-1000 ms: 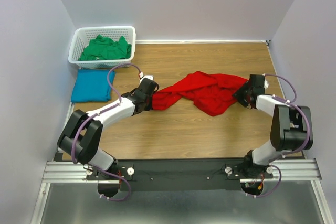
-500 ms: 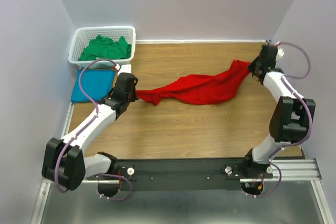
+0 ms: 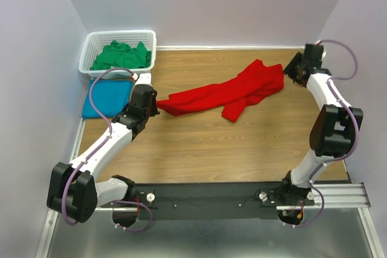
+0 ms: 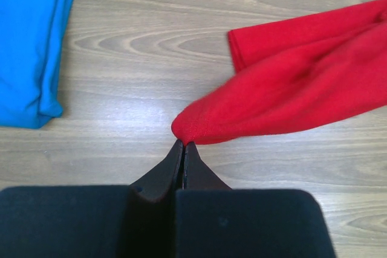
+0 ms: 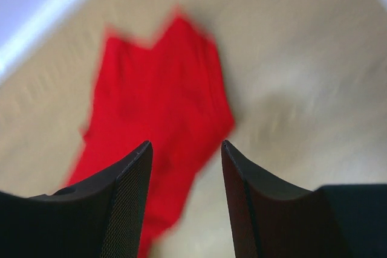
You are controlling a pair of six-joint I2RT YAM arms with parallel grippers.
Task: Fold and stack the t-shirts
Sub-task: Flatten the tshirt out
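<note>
I'm watching the top view: the red t-shirt (image 3: 224, 92) is lying bunched in a long twisted band across the table (image 3: 199, 149), running from 9 o'clock toward 2 o'clock

The left gripper (image 4: 183, 144) is pinching the shirt's 9 o'clock tip, jaws pressed together on a small nub of cloth. The right gripper (image 5: 186, 149) is hanging over the 2 o'clock end with its jaws apart and nothing between them; that wrist view is blurring

The teal blue t-shirt (image 3: 106, 98) is sitting folded at 9 o'clock just beside the left arm, and the green t-shirt (image 3: 121, 55) is heaped in the white basket (image 3: 121, 33) at 10 o'clock

Risks I'm flagging:
- the left pinch is catching very little fabric, so any hard pull is likely slipping it out
- only one end is being held, so spreading from here is probably leaving the twist in – crooked fold
- the left elbow swinging toward 9 o'clock could be scuffing the folded teal shirt

I'm reading no labels, brands or writing anywhere
</note>
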